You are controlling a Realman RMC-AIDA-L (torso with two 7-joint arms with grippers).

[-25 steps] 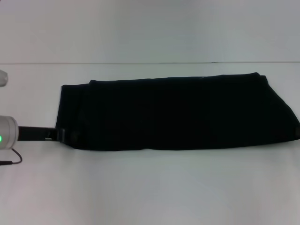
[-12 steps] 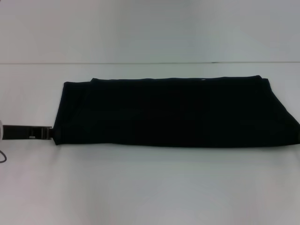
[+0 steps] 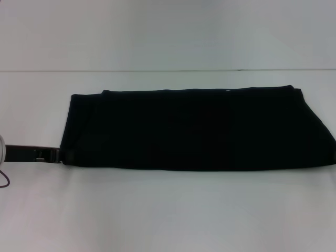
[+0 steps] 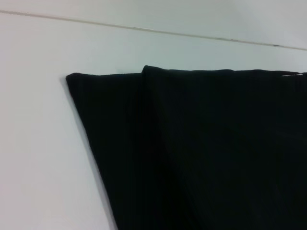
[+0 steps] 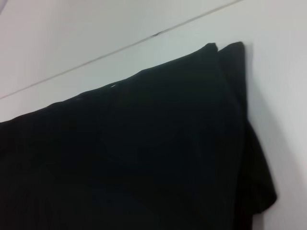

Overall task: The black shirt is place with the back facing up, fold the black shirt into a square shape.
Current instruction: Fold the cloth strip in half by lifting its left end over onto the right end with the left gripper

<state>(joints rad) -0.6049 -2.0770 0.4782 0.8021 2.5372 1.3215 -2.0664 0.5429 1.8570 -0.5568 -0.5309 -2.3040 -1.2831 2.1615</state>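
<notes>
The black shirt [image 3: 199,128] lies on the white table [image 3: 168,215] as a long folded band running left to right, plain black side up, with no lettering showing. My left gripper [image 3: 56,155] reaches in low from the left edge and its tip meets the shirt's near left corner. The left wrist view shows the shirt's far left corner [image 4: 216,153] and a fold line, but no fingers. The right wrist view shows the shirt's right end [image 5: 134,158] with stacked layers. My right gripper is out of view.
A seam in the table runs just behind the shirt, with more table beyond. A thin cable [image 3: 5,181] hangs at the left edge under my left arm. Bare table lies in front of the shirt.
My left arm has drawn back to the left and its gripper now sits at the shirt's very corner. The shirt's near edge has straightened and its near left corner has shifted left.
</notes>
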